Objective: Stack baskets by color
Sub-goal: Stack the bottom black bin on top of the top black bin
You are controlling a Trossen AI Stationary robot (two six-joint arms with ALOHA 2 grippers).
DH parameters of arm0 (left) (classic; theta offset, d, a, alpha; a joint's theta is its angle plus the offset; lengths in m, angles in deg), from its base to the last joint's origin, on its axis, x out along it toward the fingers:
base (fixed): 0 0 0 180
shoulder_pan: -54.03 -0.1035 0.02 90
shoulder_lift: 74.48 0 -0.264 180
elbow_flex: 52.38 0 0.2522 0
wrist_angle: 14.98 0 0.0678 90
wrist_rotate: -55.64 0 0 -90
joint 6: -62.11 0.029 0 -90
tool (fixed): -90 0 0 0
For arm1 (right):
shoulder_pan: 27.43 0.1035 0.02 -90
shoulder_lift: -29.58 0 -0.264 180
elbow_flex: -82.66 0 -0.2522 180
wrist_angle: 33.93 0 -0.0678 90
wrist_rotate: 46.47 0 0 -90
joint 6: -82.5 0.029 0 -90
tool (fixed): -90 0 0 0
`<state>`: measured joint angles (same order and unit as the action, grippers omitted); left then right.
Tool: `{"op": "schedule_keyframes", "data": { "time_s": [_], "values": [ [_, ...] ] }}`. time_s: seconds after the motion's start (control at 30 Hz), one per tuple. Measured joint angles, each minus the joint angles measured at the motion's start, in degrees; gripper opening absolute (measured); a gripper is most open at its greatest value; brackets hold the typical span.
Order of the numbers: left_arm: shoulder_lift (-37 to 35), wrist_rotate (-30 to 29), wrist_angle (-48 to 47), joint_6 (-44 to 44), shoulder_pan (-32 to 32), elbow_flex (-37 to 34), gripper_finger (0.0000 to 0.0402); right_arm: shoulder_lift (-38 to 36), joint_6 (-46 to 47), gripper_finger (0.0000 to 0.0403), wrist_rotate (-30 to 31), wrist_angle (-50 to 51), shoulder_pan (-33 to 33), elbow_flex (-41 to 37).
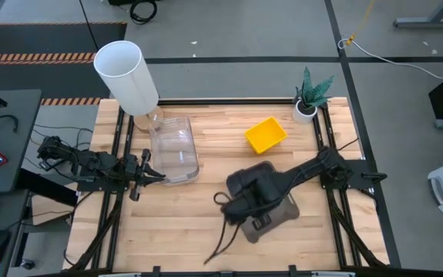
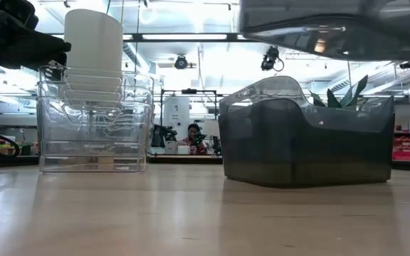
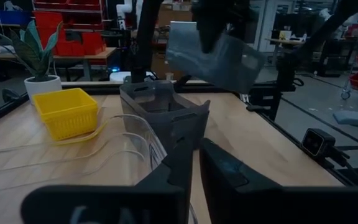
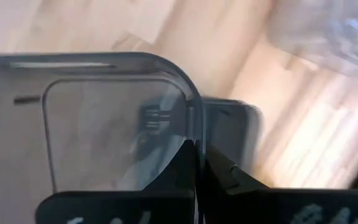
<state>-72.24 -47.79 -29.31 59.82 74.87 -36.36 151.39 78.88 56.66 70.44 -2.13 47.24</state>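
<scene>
At the left edge of the wooden worktop (image 1: 206,223), the left end effector (image 1: 157,176) is seen hovering above the near corner of the clear baskets (image 1: 174,149), its fingers (image 3: 185,163) nearly shut and holding nothing. The clear baskets are nested one inside another and are found standing on the worktop just in front of the tall white cylinder (image 1: 127,75), which is seen through them in the low view. Farther right and toward the back, a single yellow basket (image 1: 265,135) is placed alone on the wood, near the small potted plant (image 1: 311,94) at the back right corner. In the middle right, the right end effector (image 1: 246,201) is closed on the rim of a dark grey basket (image 4: 104,124), which is held raised in the air and tilted. Directly beneath it, a second dark grey basket (image 2: 305,139) is seen resting on the worktop, apart from the lifted one.
</scene>
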Motion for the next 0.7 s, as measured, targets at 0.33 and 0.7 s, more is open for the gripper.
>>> {"op": "schedule_keyframes", "data": {
  "time_s": [0.33,0.7],
  "values": [
    [0.00,-0.02,0.01,0.00,0.02,0.00,0.0035,-8.74,-7.35,0.0004,1.89,-0.66,-8.54,-5.14],
    [0.00,-0.02,-0.03,0.00,-0.01,0.00,0.0036,-10.51,-15.60,0.0004,-2.68,-6.35,-17.03,-14.94]
  ]
}}
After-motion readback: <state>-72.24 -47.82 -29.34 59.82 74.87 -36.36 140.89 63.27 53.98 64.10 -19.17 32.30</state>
